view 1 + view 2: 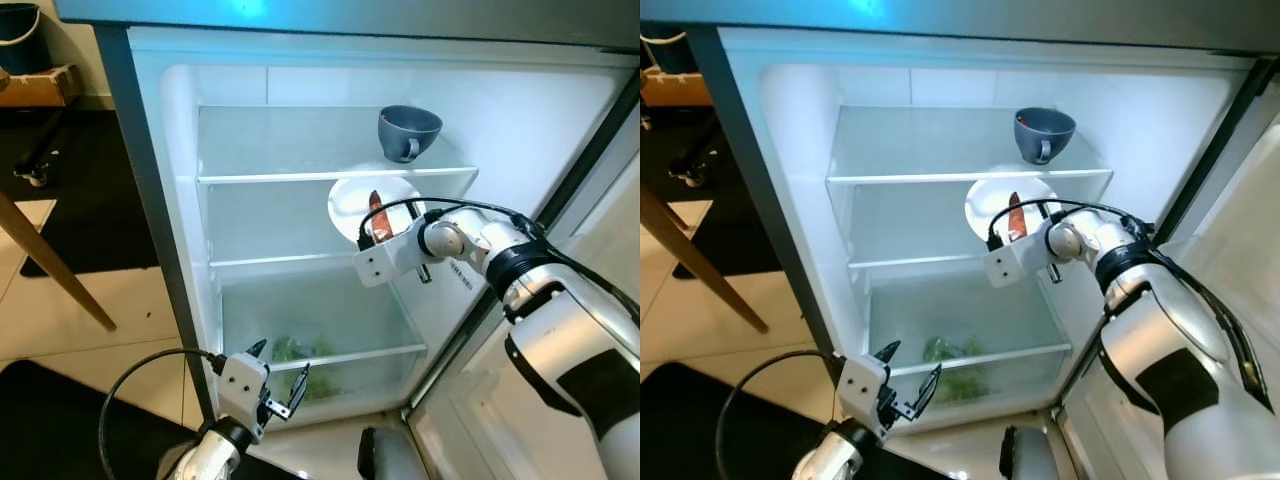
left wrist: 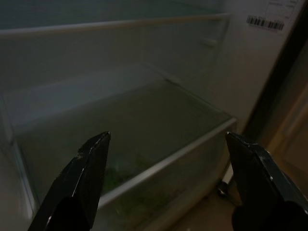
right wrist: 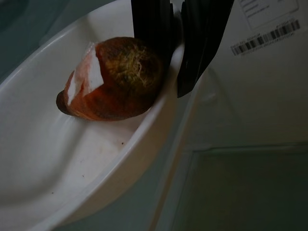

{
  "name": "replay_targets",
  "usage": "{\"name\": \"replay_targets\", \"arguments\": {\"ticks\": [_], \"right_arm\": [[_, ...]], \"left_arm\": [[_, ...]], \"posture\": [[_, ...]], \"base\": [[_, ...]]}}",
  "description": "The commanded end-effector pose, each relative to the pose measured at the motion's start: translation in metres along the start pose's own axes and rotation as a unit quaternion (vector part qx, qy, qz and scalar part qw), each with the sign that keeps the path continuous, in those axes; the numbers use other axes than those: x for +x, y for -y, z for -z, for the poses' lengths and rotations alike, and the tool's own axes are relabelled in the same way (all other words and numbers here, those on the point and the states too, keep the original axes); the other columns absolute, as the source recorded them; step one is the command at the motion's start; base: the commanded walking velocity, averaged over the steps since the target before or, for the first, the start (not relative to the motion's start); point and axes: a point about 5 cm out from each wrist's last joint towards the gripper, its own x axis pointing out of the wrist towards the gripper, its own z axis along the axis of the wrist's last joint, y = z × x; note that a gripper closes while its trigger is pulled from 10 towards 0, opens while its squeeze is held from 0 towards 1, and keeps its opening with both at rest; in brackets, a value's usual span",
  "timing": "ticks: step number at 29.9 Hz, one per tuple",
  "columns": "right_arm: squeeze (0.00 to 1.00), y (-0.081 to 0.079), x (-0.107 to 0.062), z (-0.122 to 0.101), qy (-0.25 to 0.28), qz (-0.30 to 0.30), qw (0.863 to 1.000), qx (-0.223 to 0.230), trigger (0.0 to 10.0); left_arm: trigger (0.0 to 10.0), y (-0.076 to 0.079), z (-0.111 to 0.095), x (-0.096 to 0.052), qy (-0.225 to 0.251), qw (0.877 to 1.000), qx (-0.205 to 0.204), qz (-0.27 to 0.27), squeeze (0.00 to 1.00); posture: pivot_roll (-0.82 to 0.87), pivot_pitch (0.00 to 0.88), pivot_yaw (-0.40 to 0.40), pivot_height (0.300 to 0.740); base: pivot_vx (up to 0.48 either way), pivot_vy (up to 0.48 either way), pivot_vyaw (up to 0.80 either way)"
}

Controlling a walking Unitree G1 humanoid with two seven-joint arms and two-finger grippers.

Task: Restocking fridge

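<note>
Right wrist view: right tool [image 3: 175, 57] pinches the white plate [image 3: 57, 159] rim, carrot [image 3: 113, 79] lying at 9 o'clock, long axis across the plate. Plate sits tilted above the middle shelf [image 1: 280, 260]. Left tool [image 1: 280, 385] wide, low, idle.

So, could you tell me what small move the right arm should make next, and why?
Probably lower the white plate flat onto the middle shelf: the right gripper pinches its rim, and it is tilted with the carrot lying against the rim.
</note>
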Motion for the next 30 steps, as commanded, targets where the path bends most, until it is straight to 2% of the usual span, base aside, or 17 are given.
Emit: {"name": "replay_targets", "arguments": {"ticks": [1,12,15,22,30], "right_arm": [[0.00,0.004,-0.001,0.001,-0.008,0.005,1.000,-0.008,10.0],[0.00,0.007,-0.002,0.002,-0.018,0.012,1.000,-0.014,10.0],[0.00,0.010,-0.004,0.005,-0.026,0.019,0.999,-0.015,10.0],[0.00,0.013,-0.008,0.011,-0.043,0.023,0.999,-0.024,10.0],[0.00,0.019,-0.010,0.013,-0.053,0.034,0.998,-0.025,10.0]], "left_arm": [[10.0,0.003,0.000,-0.004,-0.004,1.000,-0.003,0.002,0.00],[10.0,0.005,-0.009,-0.017,0.002,1.000,-0.001,0.001,0.00],[10.0,0.002,-0.020,-0.021,0.009,1.000,0.013,0.009,0.00],[10.0,0.001,-0.047,-0.011,0.063,0.998,0.013,0.010,0.00],[10.0,0.004,-0.066,-0.010,0.086,0.996,0.016,0.015,0.00]], "posture": [[0.06,0.162,-0.123,0.447],[0.08,0.213,-0.118,0.447],[0.08,0.229,-0.113,0.447],[0.08,0.237,-0.113,0.447],[0.08,0.251,-0.122,0.447]], "base": [[0.000,0.000,0.00],[0.000,0.000,0.00],[0.000,0.000,0.00],[0.000,0.000,0.00],[0.000,0.000,0.00]]}}
